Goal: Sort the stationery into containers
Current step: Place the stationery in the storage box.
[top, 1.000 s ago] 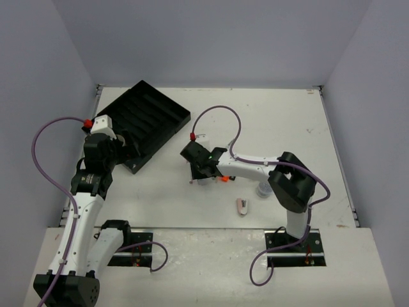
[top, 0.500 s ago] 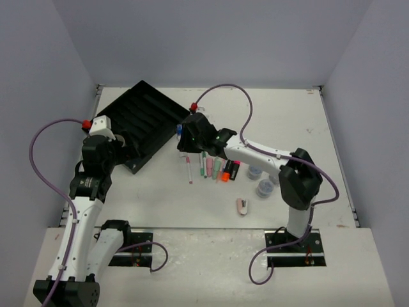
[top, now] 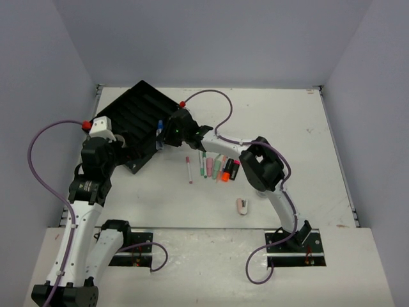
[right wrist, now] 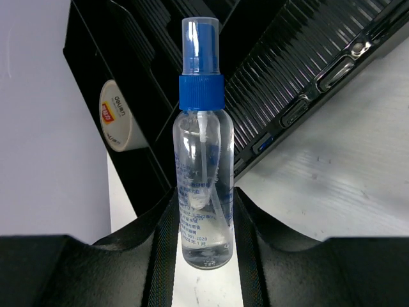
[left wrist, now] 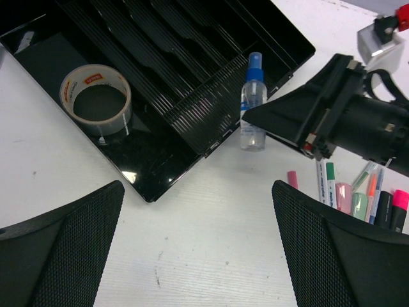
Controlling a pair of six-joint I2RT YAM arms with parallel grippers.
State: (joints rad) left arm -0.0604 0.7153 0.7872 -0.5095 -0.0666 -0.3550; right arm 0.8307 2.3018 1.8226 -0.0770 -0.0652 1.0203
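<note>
The right gripper (right wrist: 204,198) and spray bottle (left wrist: 253,102) block the tray (left wrist: 153,157) edge.

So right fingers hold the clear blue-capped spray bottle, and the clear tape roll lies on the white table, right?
No: the clear tape roll lies inside the black divided plastic tray, as the left wrist view shows. The rest stands.

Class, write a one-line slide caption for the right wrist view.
Right gripper clamps a clear plastic spray bottle with blue cap before the black ribbed plastic tray holding a tape roll.
</note>
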